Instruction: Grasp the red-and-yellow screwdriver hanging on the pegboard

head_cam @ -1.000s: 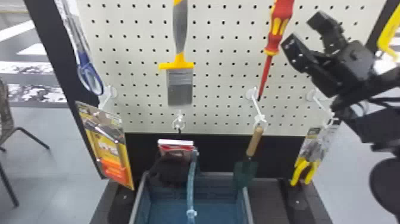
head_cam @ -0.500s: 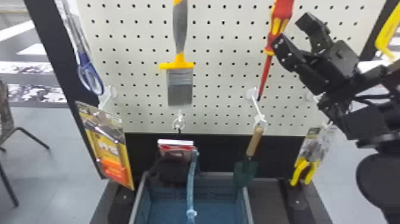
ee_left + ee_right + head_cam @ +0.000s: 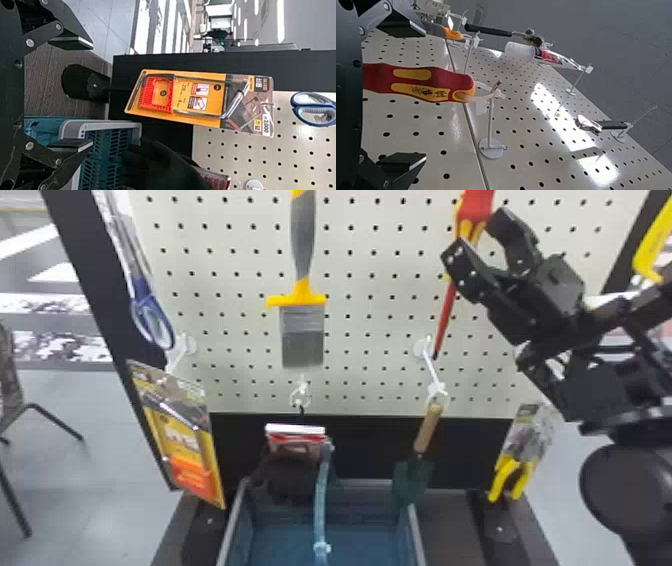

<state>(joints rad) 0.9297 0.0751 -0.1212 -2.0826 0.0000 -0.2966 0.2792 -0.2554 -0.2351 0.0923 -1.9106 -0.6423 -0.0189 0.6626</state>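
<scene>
The red-and-yellow screwdriver (image 3: 477, 207) hangs from its hook (image 3: 490, 122), ungripped.
We have our right hand (image 3: 475, 234) wide open by its handle (image 3: 433, 75), holding nothing; bare pegboard (image 3: 362, 265) lies between it and the paintbrush (image 3: 302, 335), the trowel (image 3: 428, 429) hangs lower, and our left hand (image 3: 93, 94) is empty, partly open.

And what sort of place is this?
Probably a hardware-shop display, or a mock-up of one: a pegboard hung with a screwdriver and paintbrush, a hacksaw in retail packaging, and a blue basket below.

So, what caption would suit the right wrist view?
Red-and-yellow screwdriver hanging from a pegboard hook, framed by the open right gripper.
</scene>
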